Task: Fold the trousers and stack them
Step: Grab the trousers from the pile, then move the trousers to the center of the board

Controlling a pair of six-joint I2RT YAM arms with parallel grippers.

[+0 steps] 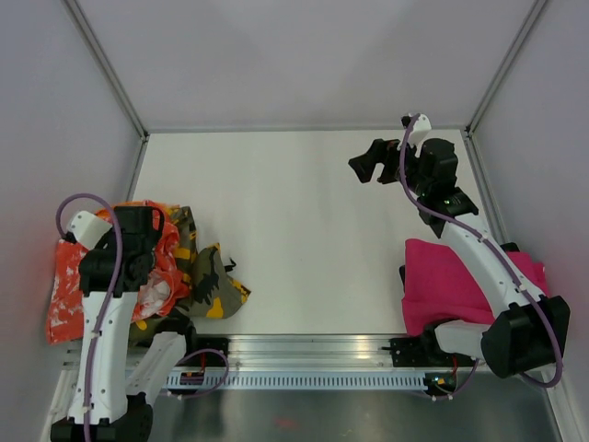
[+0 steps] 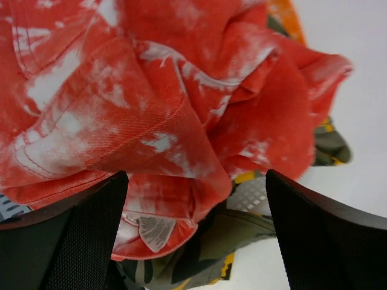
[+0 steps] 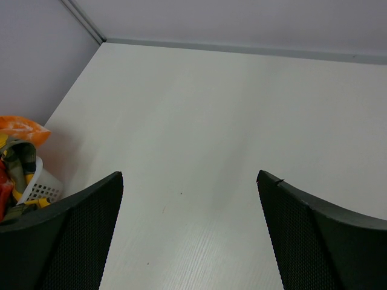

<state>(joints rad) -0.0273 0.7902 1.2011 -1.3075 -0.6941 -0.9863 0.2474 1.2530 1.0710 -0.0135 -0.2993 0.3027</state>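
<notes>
The orange-red trousers (image 1: pixel 69 281) with white blotches lie crumpled in a heap at the near left of the table (image 1: pixel 304 239). They lie partly over the camouflage trousers (image 1: pixel 210 276), which spill out toward the right. A white perforated basket (image 3: pixel 42 187) shows under this heap. The left fingers (image 2: pixel 84 241) are spread wide just above the orange-red cloth and pinch nothing. The pink trousers (image 1: pixel 446 276) lie folded flat at the near right, under the right arm. The right fingers (image 3: pixel 320 241) are also spread wide and hold nothing, raised over the far right part of the table.
</notes>
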